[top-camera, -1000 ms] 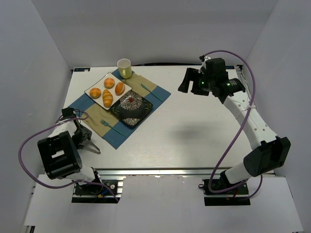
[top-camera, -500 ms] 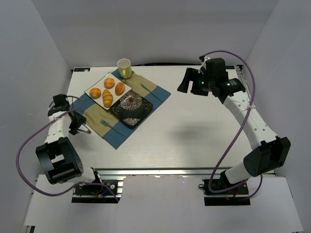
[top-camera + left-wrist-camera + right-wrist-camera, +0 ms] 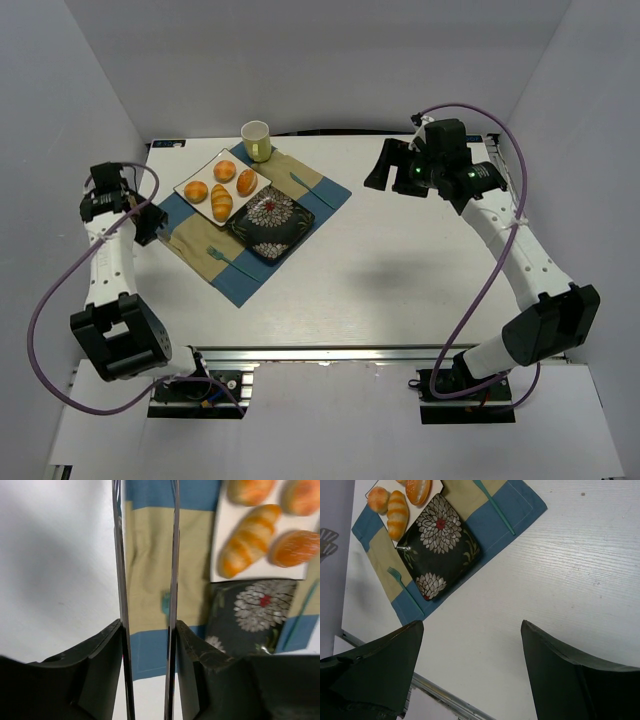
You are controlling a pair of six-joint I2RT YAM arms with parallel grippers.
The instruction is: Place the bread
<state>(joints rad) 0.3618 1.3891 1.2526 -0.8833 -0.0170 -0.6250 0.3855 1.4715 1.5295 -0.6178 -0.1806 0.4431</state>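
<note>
Only the right gripper hangs empty: the left gripper (image 3: 155, 228), fingers (image 3: 120, 555) narrowly parted around metal tongs, hovers at the mat (image 3: 195, 236) edge; beyond the flowered plate (image 3: 270, 222), four rolls (image 3: 221, 201) crowd the white plate (image 3: 292, 573), so grabbing one may shove its neighbours off; farthest, the right gripper (image 3: 472, 630) gapes.
</note>
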